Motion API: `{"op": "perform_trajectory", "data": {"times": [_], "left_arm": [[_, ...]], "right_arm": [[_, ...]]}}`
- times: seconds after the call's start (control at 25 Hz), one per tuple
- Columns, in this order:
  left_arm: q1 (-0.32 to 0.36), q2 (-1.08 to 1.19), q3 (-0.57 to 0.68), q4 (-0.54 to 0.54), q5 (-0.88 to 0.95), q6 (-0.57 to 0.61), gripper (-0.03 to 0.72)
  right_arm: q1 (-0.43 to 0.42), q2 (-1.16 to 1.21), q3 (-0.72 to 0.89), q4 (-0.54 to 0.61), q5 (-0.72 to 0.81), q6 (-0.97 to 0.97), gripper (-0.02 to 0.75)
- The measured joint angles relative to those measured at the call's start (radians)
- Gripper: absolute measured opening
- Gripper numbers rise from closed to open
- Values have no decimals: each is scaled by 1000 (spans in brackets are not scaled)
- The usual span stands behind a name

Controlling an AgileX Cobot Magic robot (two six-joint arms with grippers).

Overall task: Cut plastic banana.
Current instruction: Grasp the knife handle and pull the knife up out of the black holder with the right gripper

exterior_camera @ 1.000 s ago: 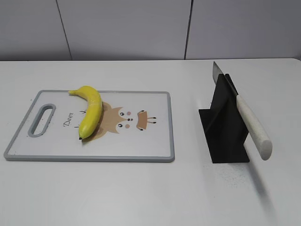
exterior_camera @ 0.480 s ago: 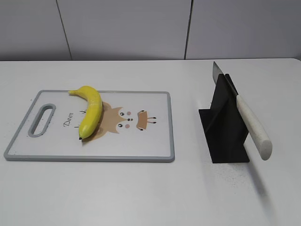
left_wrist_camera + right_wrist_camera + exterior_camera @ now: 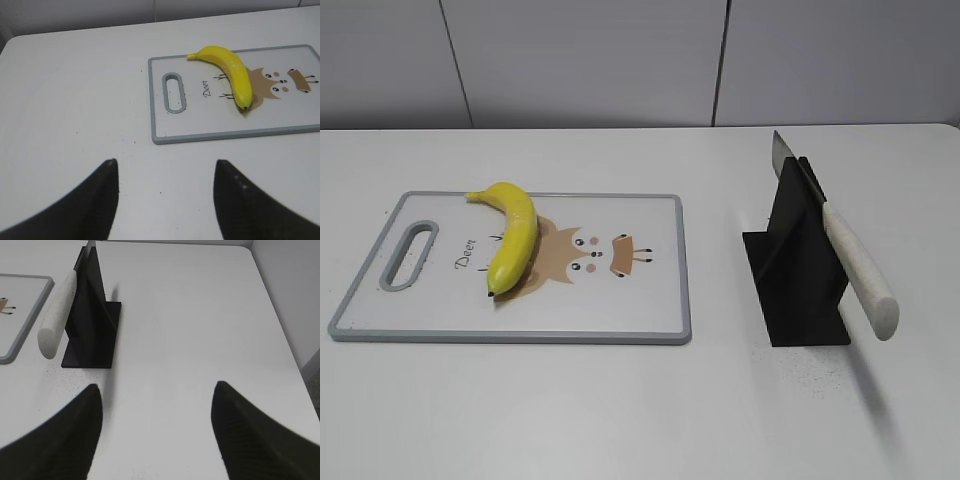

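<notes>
Take the cutting board [image 3: 620,300] as your landmark; it lies flat on the white desk [image 3: 620,410].

Nearest you, both claws hang over bare desk. Your left claw [image 3: 165,200] sits short of the board's handle end in the left wrist view, its two dark fingers [image 3: 97,192] spread wide with nothing between them. Your right claw [image 3: 155,435] sits well off the board's far-right side, short of the stand, fingers [image 3: 65,432] likewise spread wide and holding nothing. Neither claw shows in the exterior view.

Next, the board itself: white face, grey rim, a slotted grey handle [image 3: 408,255] at its left end, a cartoon deer face [image 3: 585,252] printed mid-board with the word "Deer" beside it.

On the board, left of centre, you have the plastic banana [image 3: 513,232]. It lies flat, glossy yellow, curved. Its dark tip points to the board's near edge and overlaps the deer print; its stem points to the far left corner, close to the far rim. It sits just right of the handle slot, apart from it.

Right of the board, clear of its rim, a black stand [image 3: 798,270] rests on the desk. A knife [image 3: 840,240] leans in it: pale speckled handle [image 3: 865,275] angled toward you and overhanging the stand, blade tip sticking up past the stand's far top.

Beyond all, the desk meets a grey panelled wall [image 3: 590,60].
</notes>
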Motion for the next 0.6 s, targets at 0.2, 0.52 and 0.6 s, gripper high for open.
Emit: {"op": "perform_trajectory", "data": {"times": [0.2,0.52,0.6], "left_arm": [[0,0,0,0,0,0,583],[0,0,0,0,0,0,583],[0,0,0,0,0,0,583]], "right_arm": [[0,0,0,0,0,0,536],[0,0,0,0,0,0,536],[0,0,0,0,0,0,536]]}}
